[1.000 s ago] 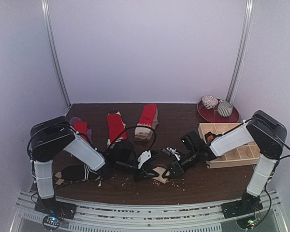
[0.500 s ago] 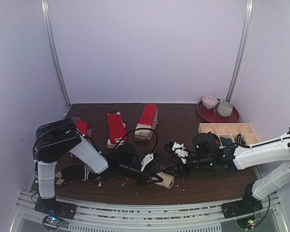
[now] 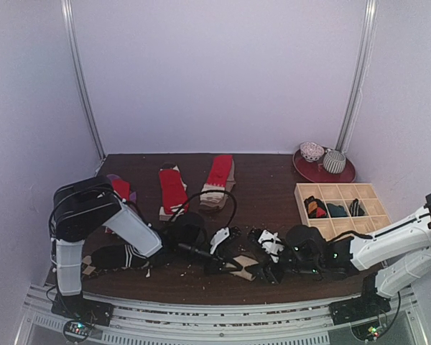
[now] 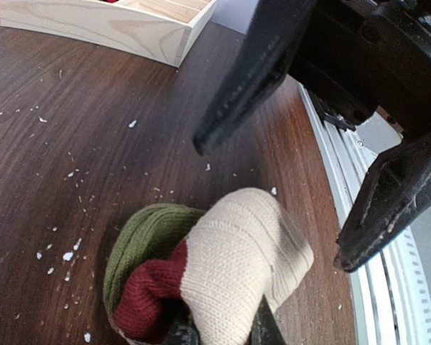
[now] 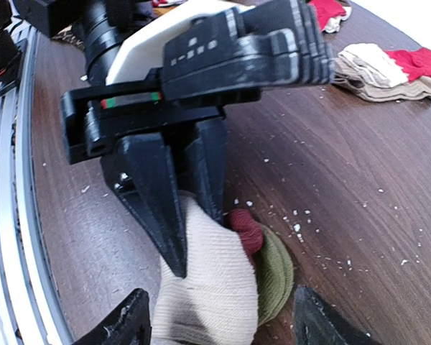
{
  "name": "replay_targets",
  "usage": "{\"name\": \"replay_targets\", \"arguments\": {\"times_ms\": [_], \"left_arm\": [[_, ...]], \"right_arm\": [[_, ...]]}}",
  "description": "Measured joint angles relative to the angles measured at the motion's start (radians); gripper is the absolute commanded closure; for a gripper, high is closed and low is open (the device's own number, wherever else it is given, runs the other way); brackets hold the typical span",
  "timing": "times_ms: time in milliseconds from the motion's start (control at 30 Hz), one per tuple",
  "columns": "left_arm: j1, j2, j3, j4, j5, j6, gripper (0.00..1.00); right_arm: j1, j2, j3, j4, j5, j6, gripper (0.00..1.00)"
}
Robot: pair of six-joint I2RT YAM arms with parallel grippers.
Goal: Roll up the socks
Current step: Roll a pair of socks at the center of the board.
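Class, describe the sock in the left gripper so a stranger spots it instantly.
At the middle of the dark table's near edge, the left gripper pinches a rolled sock. Unlike the flat red socks farther back, it is a beige bundle showing red and green bands.

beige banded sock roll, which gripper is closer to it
Left. The left gripper is shut on the sock roll, pinching it; the right gripper is open, its fingers spread either side of it.
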Motion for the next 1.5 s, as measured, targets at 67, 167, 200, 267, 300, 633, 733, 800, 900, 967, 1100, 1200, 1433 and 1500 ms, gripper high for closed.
{"name": "replay_targets", "arguments": {"times_ms": [67, 167, 200, 267, 300, 633, 733, 800, 900, 967, 1100, 1200, 1433, 1500], "left_arm": [[0.0, 0.0, 0.003, -0.005, 0.002, 0.0, 1.0], [0.0, 0.0, 0.005, -0.009, 0.003, 0.0, 1.0], [0.0, 0.0, 0.005, -0.01, 0.004, 0.0, 1.0], [0.001, 0.0, 0.006, -0.013, 0.006, 0.0, 1.0], [0.002, 0.0, 0.008, -0.015, 0.008, 0.0, 1.0], [0.01, 0.009, 0.019, -0.024, 0.032, 0.0, 1.0], [0.011, 0.011, 0.022, -0.027, 0.038, 0.0, 1.0], [0.011, 0.011, 0.024, -0.031, 0.04, 0.001, 1.0], [0.012, 0.013, 0.027, -0.034, 0.045, 0.001, 1.0], [0.013, 0.013, 0.029, -0.039, 0.047, 0.001, 1.0], [0.016, 0.013, 0.036, -0.052, 0.055, 0.002, 0.98], [0.017, 0.009, 0.037, -0.06, 0.055, 0.006, 0.81], [0.015, -0.076, 0.026, -0.157, 0.006, 0.066, 0.07], [0.013, -0.117, 0.014, -0.195, -0.008, 0.096, 0.02]], "right_arm": [[0.001, 0.007, 0.0, 0.012, 0.018, 0.011, 0.31], [0.005, 0.035, 0.003, 0.019, 0.029, 0.026, 0.31], [0.007, 0.047, 0.003, 0.018, 0.031, 0.032, 0.31], [0.014, 0.059, 0.003, 0.016, 0.032, 0.044, 0.3], [0.018, 0.058, 0.003, 0.015, 0.033, 0.05, 0.3], [0.028, 0.054, -0.022, 0.019, 0.031, 0.111, 0.39], [0.029, 0.081, -0.022, 0.023, 0.024, 0.12, 0.44], [0.029, 0.1, -0.022, 0.034, 0.016, 0.123, 0.51], [0.029, 0.129, -0.017, 0.05, 0.006, 0.127, 0.64], [0.029, 0.143, -0.012, 0.055, 0.003, 0.142, 0.72], [0.029, 0.144, -0.012, 0.058, 0.005, 0.172, 0.79], [0.005, 0.145, -0.013, 0.06, -0.036, 0.205, 0.79], [-0.133, 0.22, -0.006, 0.13, -0.313, 0.277, 0.8], [-0.154, 0.258, 0.021, 0.137, -0.373, 0.283, 0.8]]}}
